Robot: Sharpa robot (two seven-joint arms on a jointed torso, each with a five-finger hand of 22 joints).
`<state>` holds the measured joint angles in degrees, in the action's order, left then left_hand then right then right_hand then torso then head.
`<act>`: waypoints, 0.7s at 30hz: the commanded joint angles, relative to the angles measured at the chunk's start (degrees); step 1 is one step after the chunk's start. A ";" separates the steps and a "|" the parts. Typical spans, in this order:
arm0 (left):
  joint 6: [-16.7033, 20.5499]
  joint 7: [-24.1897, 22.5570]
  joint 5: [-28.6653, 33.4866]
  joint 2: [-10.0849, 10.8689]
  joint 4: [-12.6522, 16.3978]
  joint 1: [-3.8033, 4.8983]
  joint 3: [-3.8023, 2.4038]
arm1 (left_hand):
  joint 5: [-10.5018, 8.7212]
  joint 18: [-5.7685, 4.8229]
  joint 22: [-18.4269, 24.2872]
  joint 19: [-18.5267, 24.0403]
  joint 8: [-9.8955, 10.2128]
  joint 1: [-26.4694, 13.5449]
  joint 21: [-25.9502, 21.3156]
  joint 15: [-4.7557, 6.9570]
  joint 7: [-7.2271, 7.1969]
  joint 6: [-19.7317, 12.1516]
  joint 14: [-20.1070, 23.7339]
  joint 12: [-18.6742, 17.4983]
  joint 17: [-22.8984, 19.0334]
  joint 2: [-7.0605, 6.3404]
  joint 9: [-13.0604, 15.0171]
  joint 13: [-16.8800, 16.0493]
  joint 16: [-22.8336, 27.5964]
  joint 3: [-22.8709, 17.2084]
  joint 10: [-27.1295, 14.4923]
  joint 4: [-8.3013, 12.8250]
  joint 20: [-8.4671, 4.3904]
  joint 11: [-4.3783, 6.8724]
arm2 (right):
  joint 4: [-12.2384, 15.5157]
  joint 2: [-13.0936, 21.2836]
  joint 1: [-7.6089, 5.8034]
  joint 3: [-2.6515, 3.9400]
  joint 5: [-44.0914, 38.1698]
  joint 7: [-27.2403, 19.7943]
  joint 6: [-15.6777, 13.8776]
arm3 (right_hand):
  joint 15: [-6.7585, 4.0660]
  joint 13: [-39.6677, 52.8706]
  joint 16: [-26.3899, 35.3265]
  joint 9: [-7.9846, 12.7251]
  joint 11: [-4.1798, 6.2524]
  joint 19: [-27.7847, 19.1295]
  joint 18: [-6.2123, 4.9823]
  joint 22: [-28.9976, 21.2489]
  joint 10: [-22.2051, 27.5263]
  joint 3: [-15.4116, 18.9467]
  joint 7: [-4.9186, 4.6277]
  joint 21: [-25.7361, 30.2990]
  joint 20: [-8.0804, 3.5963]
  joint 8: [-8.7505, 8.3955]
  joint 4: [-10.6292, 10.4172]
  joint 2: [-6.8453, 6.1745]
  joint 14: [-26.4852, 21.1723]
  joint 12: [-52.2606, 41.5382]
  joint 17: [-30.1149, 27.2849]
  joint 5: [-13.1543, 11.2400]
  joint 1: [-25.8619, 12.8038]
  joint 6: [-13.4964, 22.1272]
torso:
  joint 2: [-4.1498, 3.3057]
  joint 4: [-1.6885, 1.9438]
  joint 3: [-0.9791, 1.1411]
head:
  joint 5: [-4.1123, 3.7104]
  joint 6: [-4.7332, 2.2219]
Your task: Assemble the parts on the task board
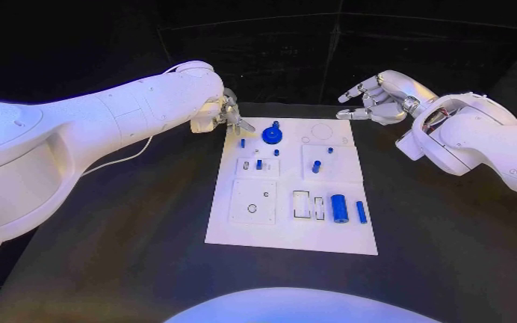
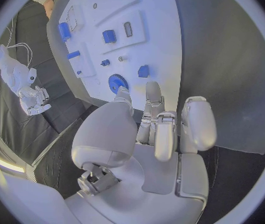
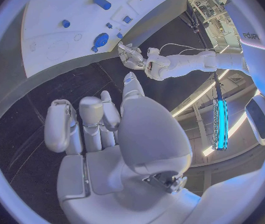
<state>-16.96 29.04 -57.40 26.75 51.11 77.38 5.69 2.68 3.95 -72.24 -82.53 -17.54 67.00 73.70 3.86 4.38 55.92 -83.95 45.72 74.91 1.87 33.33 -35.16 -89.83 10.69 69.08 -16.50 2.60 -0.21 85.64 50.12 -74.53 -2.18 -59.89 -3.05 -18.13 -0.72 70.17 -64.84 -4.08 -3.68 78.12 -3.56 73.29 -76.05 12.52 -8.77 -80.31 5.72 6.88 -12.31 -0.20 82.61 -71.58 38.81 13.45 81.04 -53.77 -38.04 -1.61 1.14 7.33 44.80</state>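
The left hand [image 1: 223, 114] is hovering just off the far left corner of the task board [image 1: 243, 229], holding nothing, its fingers loosely curled but apart. The board is lying in the middle of the black table [image 1: 129, 263], carrying a blue gear [image 1: 273, 135] near its far edge and a blue cylinder [image 1: 339, 208] toward its near right. The right hand [image 1: 375, 100] is hanging beyond the far right corner, fingers curled and empty.
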 commanded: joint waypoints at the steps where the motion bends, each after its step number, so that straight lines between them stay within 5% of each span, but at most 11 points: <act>1: -2.16 -0.35 -1.94 -0.28 -0.56 -0.08 0.00 | 0.06 0.30 -0.32 -0.41 0.35 0.25 0.56 -0.26 0.06 0.58 -6.05 0.29 15.09 -0.13 -0.27 -0.03 -0.17 0.45 0.40 0.16 -0.01 0.11 | -0.02 -0.10 -0.13 0.05 -0.10 -0.45 0.34 | -0.07 0.04 0.25 0.08 -0.07 -0.32 -0.48 -0.07 0.25 0.31 0.02 0.21 -0.12 0.04 -0.10 0.36 0.04 0.28 0.03 0.32 -0.12 0.26 | 0.06 0.00 0.06 | -0.01 0.11; 21: -2.74 -0.74 -2.39 -0.94 -1.36 -0.61 0.05 | 0.11 0.02 -1.68 -0.94 0.41 3.05 1.70 -0.10 -0.36 2.60 -6.05 0.64 15.09 0.61 -1.62 0.15 -0.17 0.85 0.81 0.63 -0.12 0.43 | -0.26 -0.42 -0.12 0.05 -0.10 -0.57 0.51 | -0.07 0.09 0.23 0.06 -0.07 -0.29 -0.47 -0.03 0.23 0.31 0.02 0.20 -0.11 0.08 -0.05 0.49 0.06 0.22 0.11 0.65 0.07 0.23 | 0.11 0.07 0.09 | -0.12 0.19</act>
<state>-19.38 28.98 -59.22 25.90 49.76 76.70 5.76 2.68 3.95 -73.87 -83.07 -17.31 69.54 75.11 3.87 4.04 58.21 -83.95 46.16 74.91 2.58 31.75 -35.10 -89.82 11.30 69.52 -15.88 2.45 0.22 85.34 49.76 -74.52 -2.18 -59.89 -3.10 -17.97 -0.72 70.18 -64.84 -4.08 -3.68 78.12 -3.56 73.30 -76.05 12.52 -8.77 -80.31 5.72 6.88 -12.31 -0.20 82.61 -71.58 38.85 13.86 81.04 -53.77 -37.96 -1.55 1.21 7.21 45.02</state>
